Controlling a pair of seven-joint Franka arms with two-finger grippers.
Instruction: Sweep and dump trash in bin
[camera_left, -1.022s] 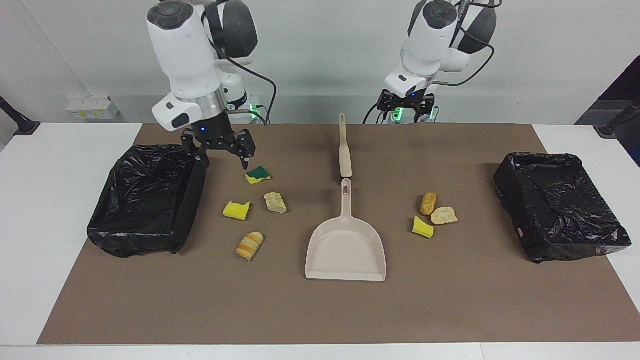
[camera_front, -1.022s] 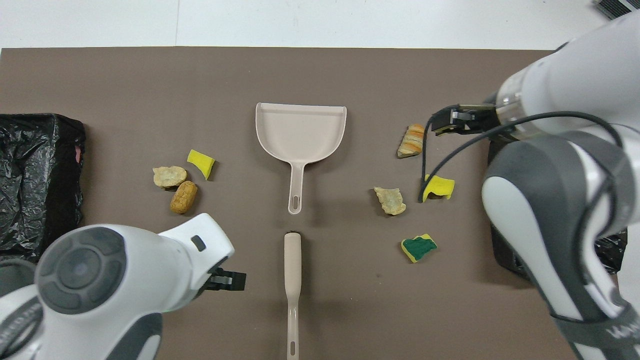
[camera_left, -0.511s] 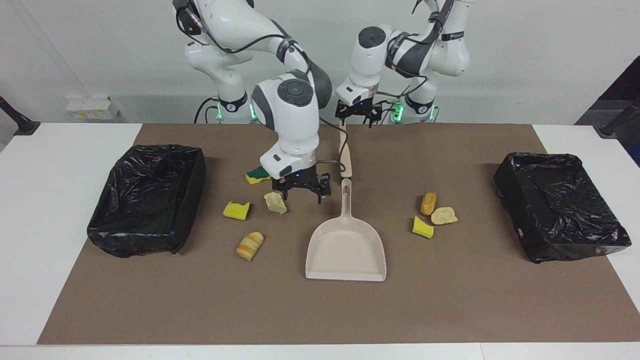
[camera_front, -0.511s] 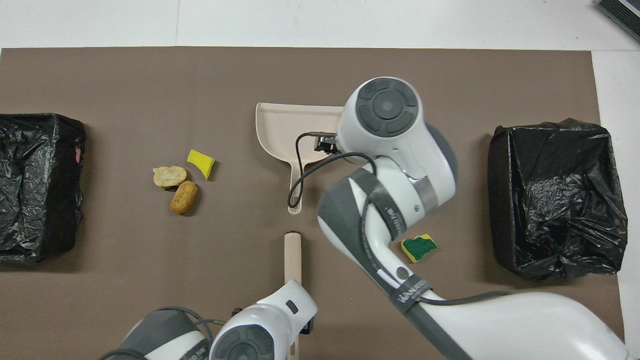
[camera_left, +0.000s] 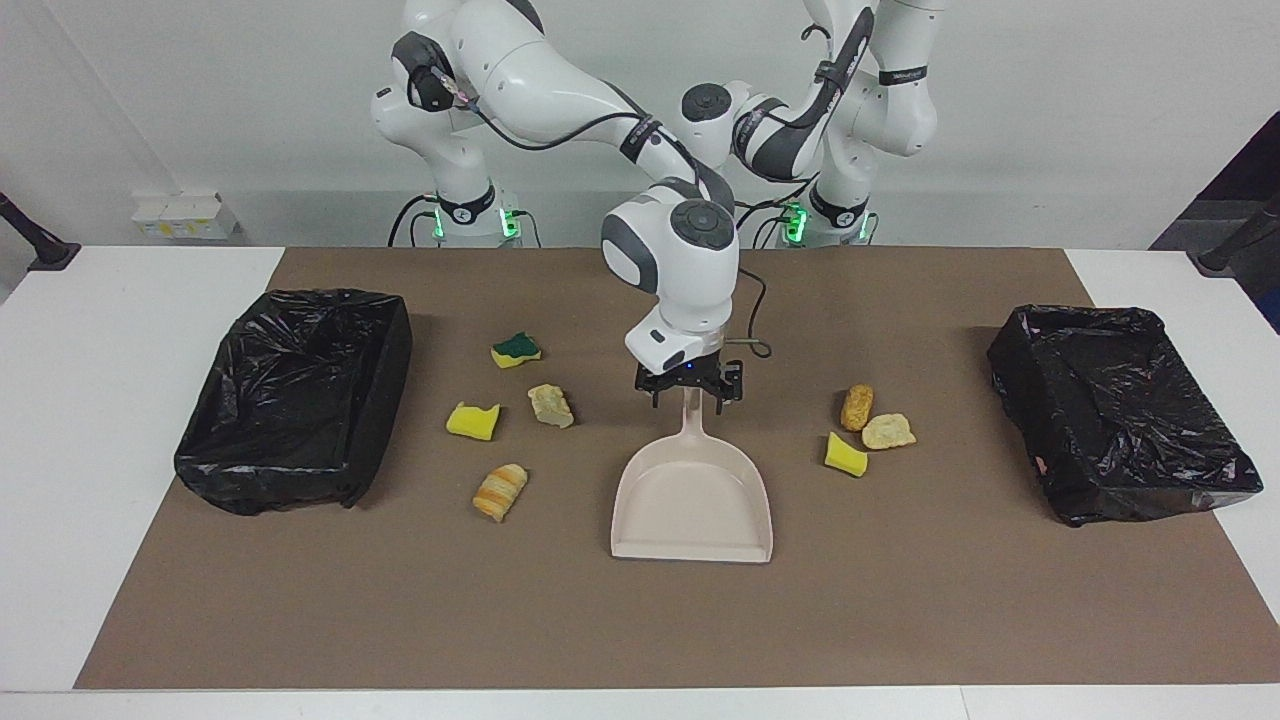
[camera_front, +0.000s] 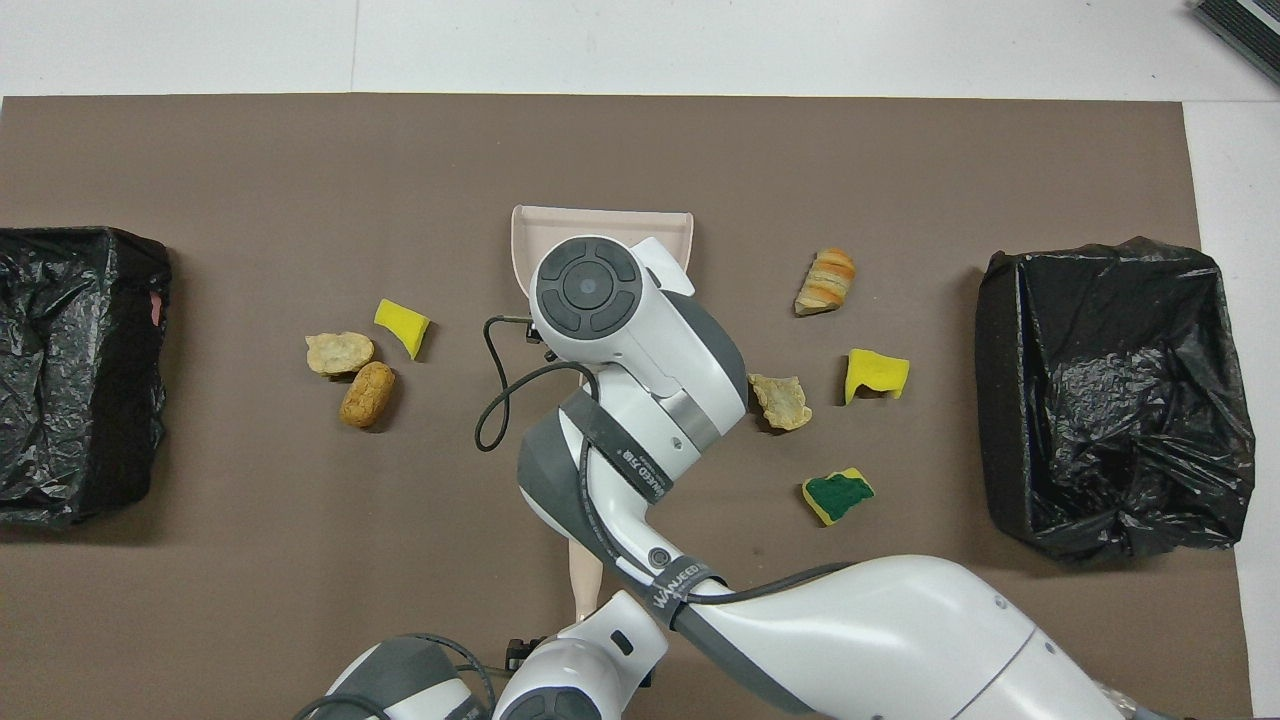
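Trash scraps lie on the tabletop; right claw, jaws spread, hovers above the dustpan handle; left claw hidden.

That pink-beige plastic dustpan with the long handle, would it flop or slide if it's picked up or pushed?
The beige plastic dustpan looks moulded and thin-walled, so probably stiff and light. It lies flat on the brown mat, so a push would likely slide it, not tip it.

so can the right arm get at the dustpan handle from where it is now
Probably yes: the right gripper hangs open right over the dustpan handle, nothing between them, and the scraps lie off to both sides.
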